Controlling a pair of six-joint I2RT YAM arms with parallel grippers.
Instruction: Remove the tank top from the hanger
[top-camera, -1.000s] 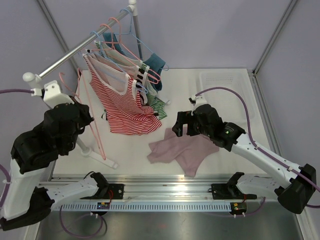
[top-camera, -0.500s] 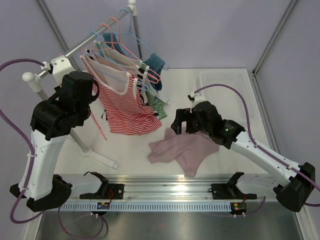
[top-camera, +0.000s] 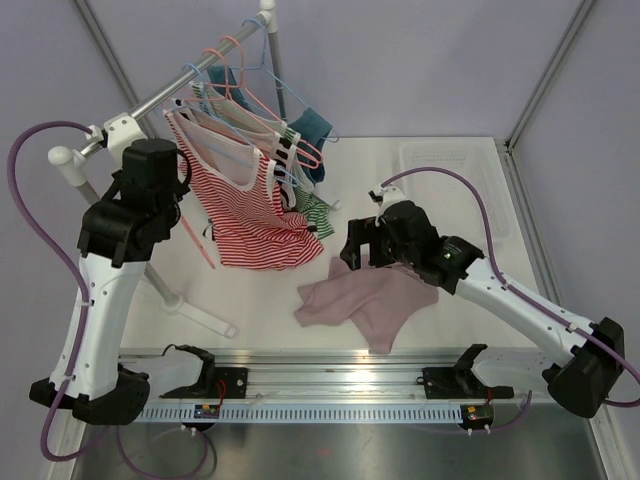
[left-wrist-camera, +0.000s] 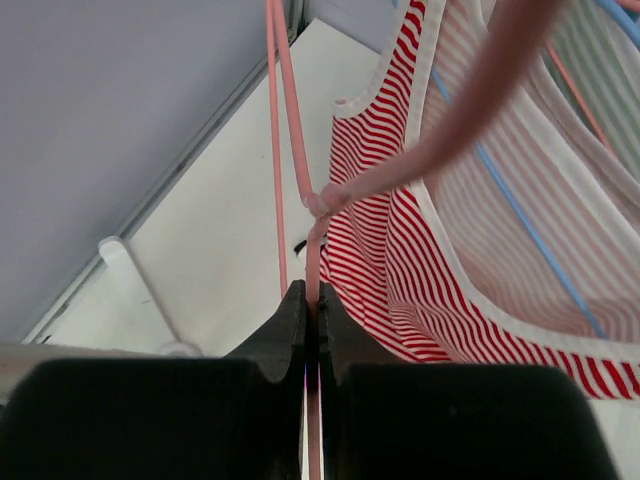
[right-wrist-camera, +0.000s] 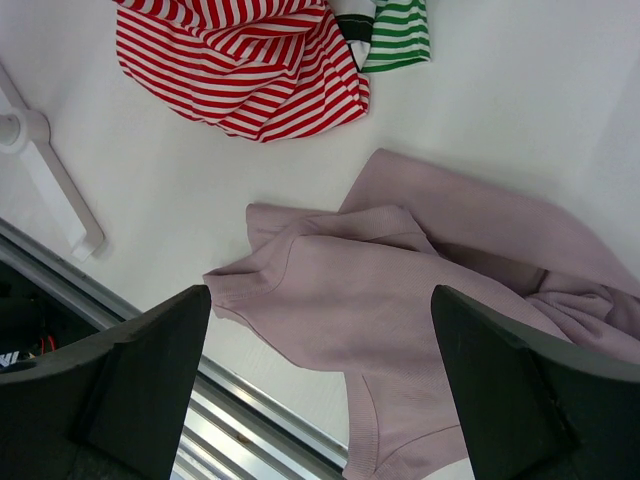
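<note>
A red-and-white striped tank top (top-camera: 250, 215) hangs from the rack on the left, its hem bunched on the table. My left gripper (top-camera: 183, 208) is up beside it, shut on the thin pink hanger (left-wrist-camera: 296, 150). In the left wrist view the gripper (left-wrist-camera: 312, 290) pinches the wire just below its twist, with the striped top (left-wrist-camera: 400, 230) right of it. My right gripper (top-camera: 358, 245) hovers open over a mauve garment (top-camera: 370, 295) lying flat on the table. In the right wrist view the gripper (right-wrist-camera: 320, 295) has that mauve garment (right-wrist-camera: 420, 300) below it, untouched.
The rack's metal rail (top-camera: 150, 100) carries more pink and blue hangers (top-camera: 250, 70), a teal garment (top-camera: 310, 125) and a green striped one (top-camera: 318, 215). Its white foot (top-camera: 195, 310) crosses the table's left. A clear tray (top-camera: 450, 165) sits back right.
My left arm has shifted a short way beside the rail, still shut on the pink hanger. The right gripper has barely moved.
</note>
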